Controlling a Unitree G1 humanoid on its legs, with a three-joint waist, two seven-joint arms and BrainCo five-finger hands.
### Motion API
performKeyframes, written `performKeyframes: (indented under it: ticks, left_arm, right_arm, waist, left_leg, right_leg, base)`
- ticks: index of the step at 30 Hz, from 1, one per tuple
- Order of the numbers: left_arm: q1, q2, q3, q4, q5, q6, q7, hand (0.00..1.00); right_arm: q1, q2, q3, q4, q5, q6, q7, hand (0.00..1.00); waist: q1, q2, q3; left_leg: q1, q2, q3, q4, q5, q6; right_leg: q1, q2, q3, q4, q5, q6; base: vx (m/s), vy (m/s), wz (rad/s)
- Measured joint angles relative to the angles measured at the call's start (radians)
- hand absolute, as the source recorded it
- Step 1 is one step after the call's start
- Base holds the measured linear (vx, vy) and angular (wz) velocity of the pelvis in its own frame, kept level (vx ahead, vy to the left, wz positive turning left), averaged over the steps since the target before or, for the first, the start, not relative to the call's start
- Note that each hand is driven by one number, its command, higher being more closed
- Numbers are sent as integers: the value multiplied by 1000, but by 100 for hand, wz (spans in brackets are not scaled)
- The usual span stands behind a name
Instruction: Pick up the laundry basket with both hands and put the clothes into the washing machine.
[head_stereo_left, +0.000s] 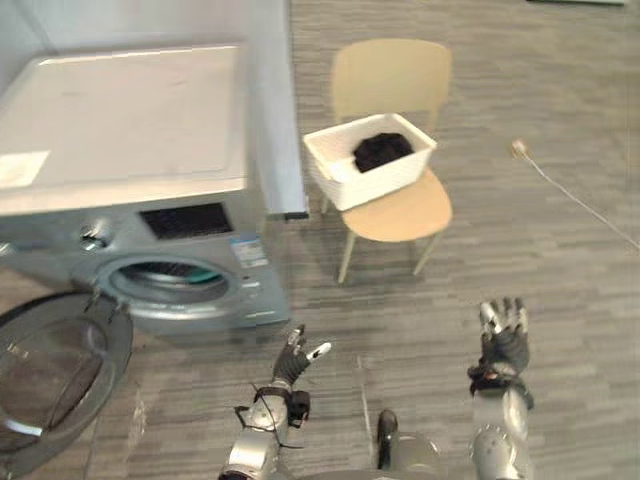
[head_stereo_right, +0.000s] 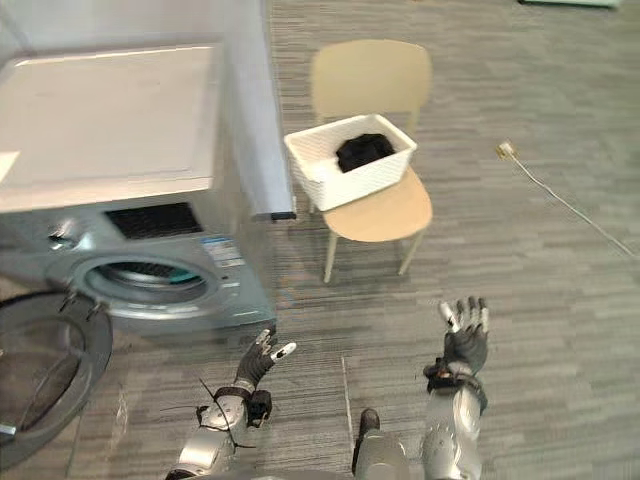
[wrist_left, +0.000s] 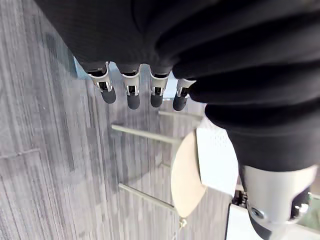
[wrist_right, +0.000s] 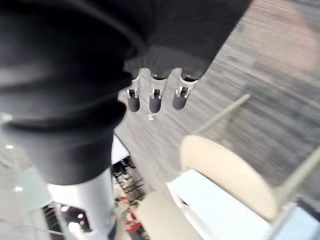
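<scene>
The white laundry basket (head_stereo_left: 378, 184) is sitting on the seat of a pale wooden chair (head_stereo_left: 408, 214), far and centre in the scene, with a bundle of dark clothes (head_stereo_left: 383, 150) lying inside it. Nothing is touching the basket. Just to the left of the chair the grey washing machine (head_stereo_left: 130, 120) is standing, and its round door (head_stereo_left: 50, 380) is hanging wide open at the near left, leaving the drum opening (head_stereo_left: 165, 282) exposed.

The left hand (head_stereo_left: 293, 362) is hovering low over the striped grey floor (head_stereo_left: 560, 280), near and just right of the machine's front, with fingers and thumb spread wide and nothing in its grasp. The left wrist view is showing its fingers (wrist_left: 132, 95) straight, pointing toward the chair legs. The right hand (head_stereo_left: 503, 348) is raised on the near right, palm turned away, fingers fanned open and holding nothing. Both hands are well apart from the basket, one on each side of the gap in front of the chair.

Over on the far right a thin white cable (head_stereo_left: 575, 198) is trailing across the floor.
</scene>
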Motion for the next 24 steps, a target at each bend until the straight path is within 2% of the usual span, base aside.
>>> performKeyframes:
  ticks: [1, 2, 3, 5, 6, 7, 8, 9, 10, 11, 12, 13, 14, 15, 16, 18, 19, 20, 21, 22, 23, 24]
  left_arm:
    - [-1, -5, 2, -1, -1, -2, 2, 0]
    - [-2, -12, 4, -1, -1, -6, 4, 0]
    - [-7, -10, 22, -1, -14, -5, 8, 0]
    - [-4, -12, 38, -1, -25, -5, 12, 0]
    - [7, -5, 49, -1, -42, -5, 20, 0]
    - [14, 6, 59, -1, -47, -5, 19, 0]
    - [30, 7, 68, -2, -59, -5, 18, 0]
    - [55, 4, 64, -4, -59, -5, 17, 0]
    - [66, 3, 61, -4, -59, -4, 16, 0]
    - [87, 1, 61, -6, -59, -4, 16, 0]
    - [99, 0, 61, -7, -59, -3, 15, 0]
    - [102, 0, 61, -7, -59, -3, 15, 0]
    - [107, 0, 60, -10, -58, -3, 15, 0]
    - [107, 0, 59, -11, -57, -3, 14, 0]
    - [106, -2, 59, -14, -57, -3, 13, 0]
    - [105, -7, 60, -14, -55, -3, 14, 0]
    - [106, -10, 62, -17, -55, -3, 15, 0]
    - [106, -11, 62, -17, -55, -3, 15, 0]
    - [113, -15, 65, -25, -56, -3, 16, 0]
    - [116, -16, 66, -25, -57, -2, 16, 0]
    - [122, -26, 79, -27, -57, -2, 15, 0]
    - [128, -32, 96, -31, -58, -1, 15, 0]
  right_arm:
    - [-11, -6, 7, -18, -16, -2, -2, 0]
    - [-24, -12, 16, -46, -31, -6, -3, 0]
    - [-29, -11, 32, -74, -37, -13, -3, 0]
    - [-33, -10, 40, -86, -52, -15, -3, 0]
    - [-33, -8, 42, -97, -71, -16, -7, 0]
    - [-33, -8, 43, -98, -78, -17, -13, 0]
    - [-33, -12, 46, -105, -95, -20, -29, 0]
    - [-34, -15, 44, -135, -111, -22, -50, 0]
    - [-35, -18, 45, -153, -112, -24, -55, 0]
    - [-39, -25, 49, -185, -112, -29, -64, 0]
    - [-43, -28, 50, -210, -112, -34, -64, 0]
    - [-47, -31, 52, -217, -114, -37, -64, 0]
    - [-60, -36, 49, -222, -132, -40, -66, 0]
    - [-66, -39, 47, -225, -141, -42, -66, 0]
    - [-88, -49, 49, -225, -152, -42, -67, 0]
    - [-152, -58, 51, -224, -217, -41, -90, 0]
    - [-184, -65, 60, -218, -247, -36, -100, 0]
    - [-188, -67, 63, -217, -253, -36, -103, 0]
    - [-212, -76, 89, -196, -269, -32, -109, 0]
    - [-216, -78, 106, -182, -269, -28, -109, 0]
    - [-222, -87, 139, -155, -282, -18, -107, 0]
    - [-231, -87, 174, -118, -319, -8, -104, 0]
  waist:
    - [-2, 12, -9]
    - [-2, 21, -17]
    - [-2, 21, -17]
    - [-2, 16, -19]
    - [0, 2, -12]
    - [4, -3, -6]
    - [19, -13, 3]
    - [30, -9, 5]
    - [31, -8, 5]
    - [42, -10, 5]
    - [54, -14, 7]
    - [54, -16, 8]
    - [53, -17, 8]
    - [54, -17, 8]
    - [55, -16, 8]
    - [80, -17, 8]
    - [100, -13, 7]
    - [104, -12, 6]
    - [118, -13, 1]
    - [127, -22, -4]
    - [133, -28, -13]
    - [133, -40, -14]
  left_leg:
    - [18, 27, 3, 6, 16, -11]
    - [28, 63, -8, 37, 34, -13]
    - [27, 93, -33, 87, 57, 17]
    - [10, 118, -56, 148, 94, 68]
    - [-50, 182, -96, 319, 196, 266]
    - [-83, 213, -117, 410, 217, 367]
    - [-151, 232, -176, 571, 173, 409]
    - [-230, 184, -254, 689, 97, 379]
    - [-259, 146, -282, 712, 64, 362]
    - [-298, 67, -306, 713, 6, 333]
    - [-338, -3, -290, 687, -28, 326]
    - [-360, -40, -280, 660, -42, 316]
    - [-382, -109, -256, 574, -60, 294]
    - [-390, -139, -242, 527, -66, 287]
    - [-403, -202, -228, 434, -69, 282]
    - [-408, -315, -216, 258, -54, 258]
    - [-408, -339, -197, 196, -41, 244]
    - [-407, -342, -194, 187, -39, 243]
    - [-379, -362, -185, 170, -21, 268]
    - [-359, -378, -183, 160, -30, 285]
    - [-325, -401, -183, 136, -53, 346]
    - [-293, -418, -174, 121, -67, 380]
  right_leg:
    - [-1, 38, 6, 12, -1, -2]
    - [0, 76, 14, 13, -11, -20]
    - [7, 101, 33, 15, -21, -37]
    - [19, 129, 45, 12, -29, -50]
    - [75, 165, 64, -23, -41, -75]
    - [108, 172, 77, -46, -42, -87]
    - [154, 193, 88, -71, -49, -106]
    - [196, 207, 96, -82, -63, -129]
    - [208, 211, 98, -85, -70, -138]
    - [227, 213, 107, -94, -85, -156]
    - [243, 214, 110, -103, -96, -159]
    - [255, 214, 106, -110, -101, -158]
    - [270, 211, 87, -125, -103, -147]
    - [277, 210, 80, -132, -106, -145]
    - [292, 207, 65, -139, -116, -141]
    - [320, 190, 54, -152, -133, -125]
    - [342, 186, 55, -167, -141, -109]
    - [346, 185, 56, -167, -144, -104]
    - [373, 171, 62, -165, -164, -70]
    - [382, 157, 65, -158, -172, -55]
    - [359, 131, 82, -64, -190, -22]
    - [282, 88, 106, 156, -210, 49]
  base:
    - [146, -351, -96]
    - [151, -389, -93]
    - [122, -295, -80]
    - [90, -274, -48]
    - [87, -353, -37]
    - [106, -356, -47]
    - [105, -230, -40]
    - [112, -195, -38]
    - [110, -174, -31]
    - [159, -146, -18]
    - [137, -109, -8]
    - [216, -97, 20]
    - [161, -52, 36]
    - [282, -64, 49]
    - [276, -21, 45]
    - [343, 6, 27]
    - [299, 29, 3]
    - [253, 39, -5]
    - [285, 56, -4]
    - [387, 90, -7]
    - [477, 132, -5]
    - [397, 114, -6]
